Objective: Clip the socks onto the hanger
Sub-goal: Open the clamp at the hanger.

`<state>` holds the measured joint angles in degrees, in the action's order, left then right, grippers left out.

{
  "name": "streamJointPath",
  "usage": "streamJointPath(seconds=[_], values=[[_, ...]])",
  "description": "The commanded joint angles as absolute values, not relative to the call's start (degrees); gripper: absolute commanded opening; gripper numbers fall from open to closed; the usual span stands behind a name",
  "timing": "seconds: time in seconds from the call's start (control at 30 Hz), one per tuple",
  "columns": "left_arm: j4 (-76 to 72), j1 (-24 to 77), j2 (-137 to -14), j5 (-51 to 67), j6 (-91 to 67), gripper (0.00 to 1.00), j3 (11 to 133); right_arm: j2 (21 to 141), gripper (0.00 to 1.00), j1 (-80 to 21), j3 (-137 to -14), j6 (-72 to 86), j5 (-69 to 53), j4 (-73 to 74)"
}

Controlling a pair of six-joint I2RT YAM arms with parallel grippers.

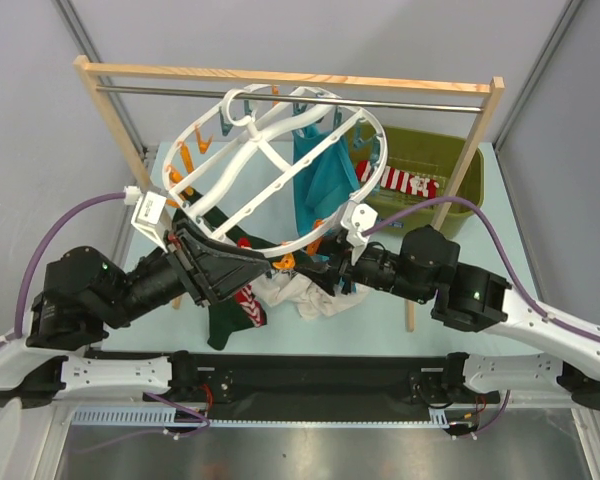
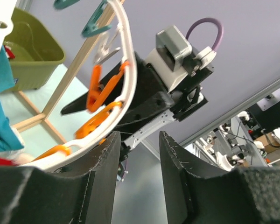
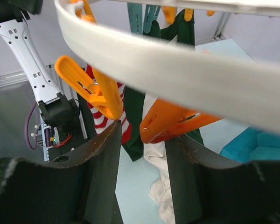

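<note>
The round white hanger (image 1: 280,160) hangs tilted from the rack's metal rod, with orange and teal clips on its rim. One red-and-white striped sock (image 1: 410,183) lies in the green basket. Another striped sock (image 3: 99,119) hangs below the near rim beside a dark green garment (image 3: 136,121). My left gripper (image 1: 265,262) is open and empty at the near rim (image 2: 123,70). My right gripper (image 1: 322,262) is open under the rim (image 3: 177,70). An orange clip (image 3: 170,122) sits between its fingers, against the right one. A second orange clip (image 3: 91,88) is above its left finger.
A wooden rack (image 1: 280,78) with a metal rod spans the back. A green basket (image 1: 450,160) stands at the back right. A teal garment (image 1: 315,175) hangs from the hanger. A white cloth (image 1: 300,292) lies on the table below the grippers.
</note>
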<state>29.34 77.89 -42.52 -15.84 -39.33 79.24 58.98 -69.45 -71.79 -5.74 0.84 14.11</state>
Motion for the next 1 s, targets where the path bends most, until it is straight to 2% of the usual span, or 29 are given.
streamJointPath(seconds=[0.0, 0.1, 0.37, 0.67, 0.97], values=[[31.9, 78.1, -43.2, -14.8, -41.2, 0.44, 79.7, 54.9, 0.52, -69.9, -69.3, -2.2, 2.7, 10.5], [31.1, 78.1, -43.5, -14.3, -40.7, 0.45, 79.7, 51.8, 0.64, -70.4, -65.2, -0.6, 3.0, 8.1], [29.7, 78.2, -45.1, -11.8, -39.8, 0.45, 80.2, 48.6, 0.68, -73.8, -60.3, -1.7, 1.3, 4.2], [25.3, 78.1, -39.6, -9.6, -41.3, 0.47, 76.5, 49.0, 0.66, -81.4, -57.9, -7.7, 11.7, -1.6], [25.6, 78.1, -42.0, -5.6, -42.1, 0.48, 78.0, 51.4, 0.59, -82.4, -61.4, -15.8, 19.0, -3.5]])
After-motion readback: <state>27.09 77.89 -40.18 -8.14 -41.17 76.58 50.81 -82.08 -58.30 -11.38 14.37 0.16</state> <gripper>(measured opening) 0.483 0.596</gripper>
